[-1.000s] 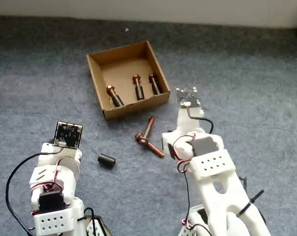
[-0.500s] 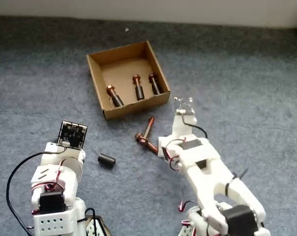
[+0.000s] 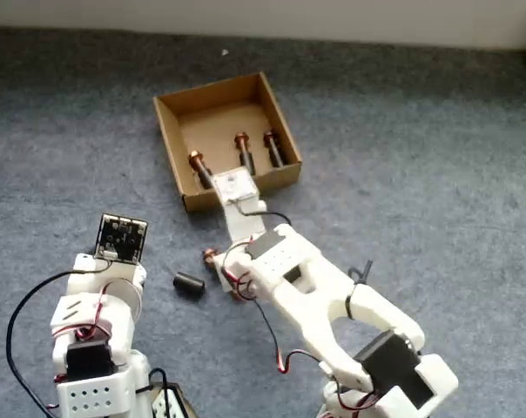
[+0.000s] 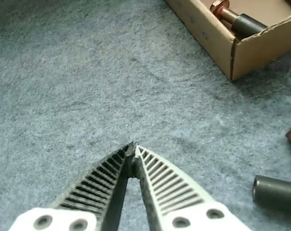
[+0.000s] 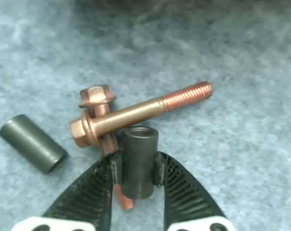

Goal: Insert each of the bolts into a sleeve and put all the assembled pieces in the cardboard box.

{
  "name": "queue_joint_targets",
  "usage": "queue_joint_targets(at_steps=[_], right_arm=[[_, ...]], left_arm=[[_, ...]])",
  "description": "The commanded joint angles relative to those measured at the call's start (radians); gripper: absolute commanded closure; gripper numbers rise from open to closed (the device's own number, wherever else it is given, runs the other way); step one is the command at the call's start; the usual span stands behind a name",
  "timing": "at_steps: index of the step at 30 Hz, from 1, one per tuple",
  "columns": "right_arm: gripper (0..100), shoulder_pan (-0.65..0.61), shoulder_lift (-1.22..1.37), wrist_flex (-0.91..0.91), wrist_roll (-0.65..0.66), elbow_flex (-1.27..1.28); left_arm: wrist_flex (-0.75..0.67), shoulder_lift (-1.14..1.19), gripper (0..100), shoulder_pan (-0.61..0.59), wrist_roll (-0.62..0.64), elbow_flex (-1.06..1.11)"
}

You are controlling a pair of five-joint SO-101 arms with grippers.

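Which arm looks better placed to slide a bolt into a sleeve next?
Right. The right gripper clasps a sleeve directly beside the two loose bolts, so it probably needs only a small move. The left gripper is shut over carpet, farther from them.

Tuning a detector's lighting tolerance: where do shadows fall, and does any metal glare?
High view: even light, no hard shadows. Left wrist view: the cardboard box darkens the carpet beside its corner. Right wrist view: the bolts show mild sheen, no glare; the sleeve in the right gripper looks matte.
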Motion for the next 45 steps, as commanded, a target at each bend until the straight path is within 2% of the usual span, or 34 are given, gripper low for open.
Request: queue_joint_targets(at_steps=[1,5,9,11,14,18,22,27,31,37,45], right_arm=[[99.5,-0.025,-0.044,0.113,-0.008,-0.093],[99.5,0.018,-0.208,0.232,-0.008,-0.107],[99.5,0.139,-0.437,0.289,-0.012,-0.09],[99.5,0.214,-0.539,0.292,-0.064,-0.024],[99.5,0.295,-0.659,0.246,-0.104,0.101],[99.5,0.377,-0.76,0.111,-0.109,0.283],[99.5,0.456,-0.794,-0.031,-0.109,0.412],[99.5,0.506,-0.794,-0.101,-0.133,0.466],[99.5,0.51,-0.794,-0.102,-0.16,0.466],[99.5,0.51,-0.794,-0.102,-0.161,0.467],[99.5,0.51,-0.794,-0.102,-0.16,0.467]], left_arm=[[-0.002,-0.004,99,-0.022,0.008,-0.045],[-0.003,-0.004,99,-0.019,0.008,-0.047],[0.002,0.005,99,-0.015,0.008,-0.087],[0.005,0.007,99,0.007,0.008,-0.113],[0.025,0.008,99,0.073,0.008,-0.147],[0.137,0.01,95,0.183,0.008,-0.237],[0.213,0.067,95,0.266,0.008,-0.325],[0.169,0.377,94,0.326,0.008,-0.426],[0.172,0.69,87,0.387,0.023,-0.565],[0.172,1.075,79,0.415,0.23,-0.774],[0.167,1.452,77,0.429,0.422,-0.946]])
